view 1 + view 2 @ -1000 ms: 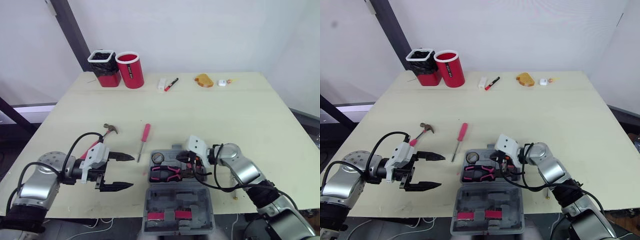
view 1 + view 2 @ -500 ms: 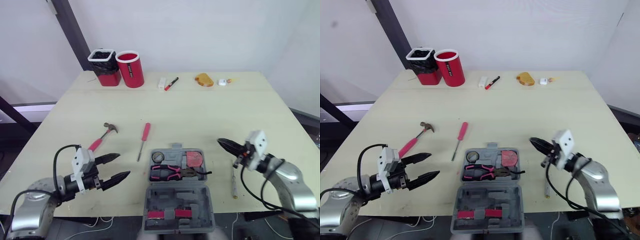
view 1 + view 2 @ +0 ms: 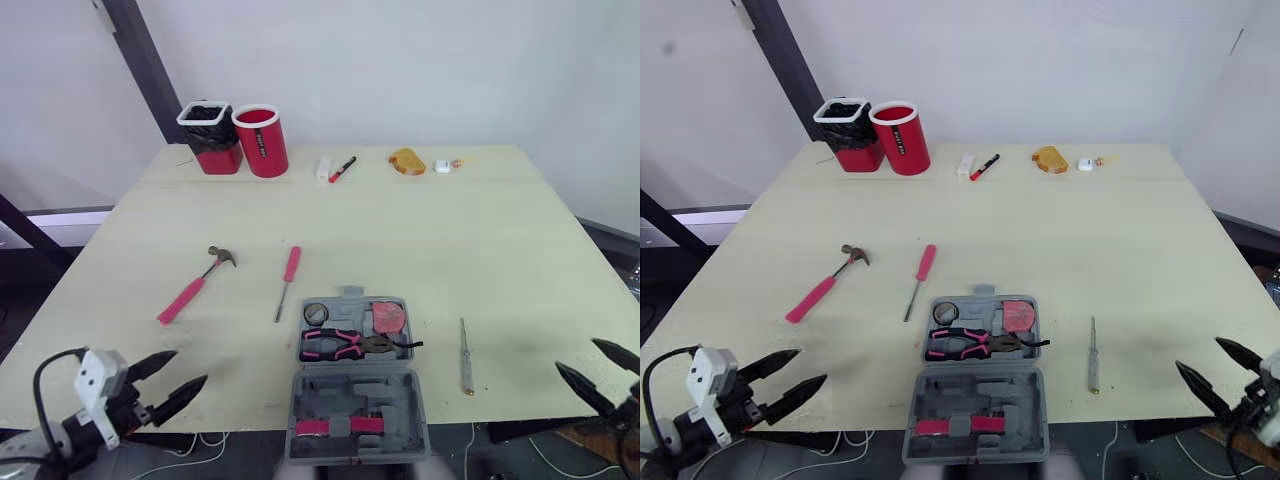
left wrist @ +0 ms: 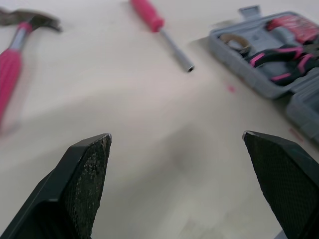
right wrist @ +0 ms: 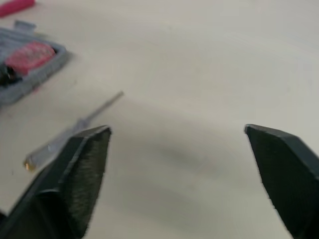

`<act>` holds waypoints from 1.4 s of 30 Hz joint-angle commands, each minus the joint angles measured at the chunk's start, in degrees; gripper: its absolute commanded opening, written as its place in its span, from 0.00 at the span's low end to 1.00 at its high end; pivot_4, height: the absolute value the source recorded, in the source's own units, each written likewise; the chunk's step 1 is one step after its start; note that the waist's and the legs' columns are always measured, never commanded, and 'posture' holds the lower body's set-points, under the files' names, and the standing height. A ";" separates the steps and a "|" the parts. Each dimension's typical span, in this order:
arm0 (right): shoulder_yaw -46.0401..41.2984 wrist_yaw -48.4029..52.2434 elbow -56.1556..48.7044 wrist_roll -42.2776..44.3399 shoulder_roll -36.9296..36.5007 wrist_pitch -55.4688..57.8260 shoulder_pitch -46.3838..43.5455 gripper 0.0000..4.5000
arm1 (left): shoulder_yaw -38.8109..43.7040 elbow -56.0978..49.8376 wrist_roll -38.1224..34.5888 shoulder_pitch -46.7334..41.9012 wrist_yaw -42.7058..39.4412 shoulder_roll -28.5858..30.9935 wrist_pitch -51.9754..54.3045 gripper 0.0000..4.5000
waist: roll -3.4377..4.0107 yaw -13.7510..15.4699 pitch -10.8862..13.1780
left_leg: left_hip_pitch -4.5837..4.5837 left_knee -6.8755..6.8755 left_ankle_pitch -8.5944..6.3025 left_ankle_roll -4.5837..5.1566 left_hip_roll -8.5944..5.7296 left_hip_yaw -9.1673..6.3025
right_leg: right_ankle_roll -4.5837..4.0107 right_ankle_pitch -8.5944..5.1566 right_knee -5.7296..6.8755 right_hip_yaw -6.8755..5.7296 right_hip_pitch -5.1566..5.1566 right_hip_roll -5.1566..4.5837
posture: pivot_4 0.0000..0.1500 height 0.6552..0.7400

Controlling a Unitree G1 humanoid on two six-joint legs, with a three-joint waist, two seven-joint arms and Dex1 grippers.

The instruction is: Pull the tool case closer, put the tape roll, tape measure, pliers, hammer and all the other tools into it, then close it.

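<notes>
While the left end effector (image 3: 190, 366) and right end effector (image 3: 575, 353) gape empty, we see the grey tool case (image 3: 355, 398) open, pink-handled pliers (image 3: 335, 346) inside.

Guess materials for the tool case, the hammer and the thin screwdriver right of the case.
Tool case: likely moulded plastic, matte grey, with shaped recesses.
Hammer: dark, dull head looks like metal; pink handle probably plastic or rubber grip, can't tell which.
Thin screwdriver: pale grey shaft looks metal, handle maybe clear plastic with a brassy end cap.
</notes>
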 commanded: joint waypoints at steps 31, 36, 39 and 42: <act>11.59 -4.34 -15.75 1.24 -2.67 6.88 -6.00 0.99 | -3.57 -6.52 1.64 -7.78 3.97 -0.23 -0.40 1.00 | 0.02 0.32 0.02 | -0.16 0.00 -0.01 -0.01 -0.09 -0.01 | -0.18 0.15 -0.12 -0.19 0.01 -0.21 | 1.00 1.00; 16.46 -4.65 -19.76 2.60 -3.46 10.39 -9.53 0.99 | -6.13 -8.11 3.09 -11.12 7.96 -1.47 1.02 1.00 | 0.01 0.27 0.02 | -0.18 0.05 0.00 -0.01 -0.10 -0.02 | -0.15 0.18 -0.11 -0.18 0.02 -0.19 | 1.00 1.00; 17.99 -4.89 -21.72 3.41 -3.82 12.00 -11.44 0.99 | -6.85 -9.42 3.16 -12.22 11.00 -2.87 2.28 1.00 | 0.01 0.26 0.02 | -0.14 0.06 0.00 -0.01 -0.11 -0.04 | 0.06 0.30 -0.11 -0.17 0.08 -0.17 | 1.00 1.00; 19.59 -4.57 -24.37 5.01 -4.67 14.00 -13.89 0.99 | -6.75 -10.25 3.47 -12.49 14.57 -4.84 3.30 1.00 | 0.00 0.19 0.02 | -0.17 0.05 0.00 -0.01 -0.11 -0.04 | 0.07 0.31 -0.12 -0.15 0.08 -0.16 | 1.00 1.00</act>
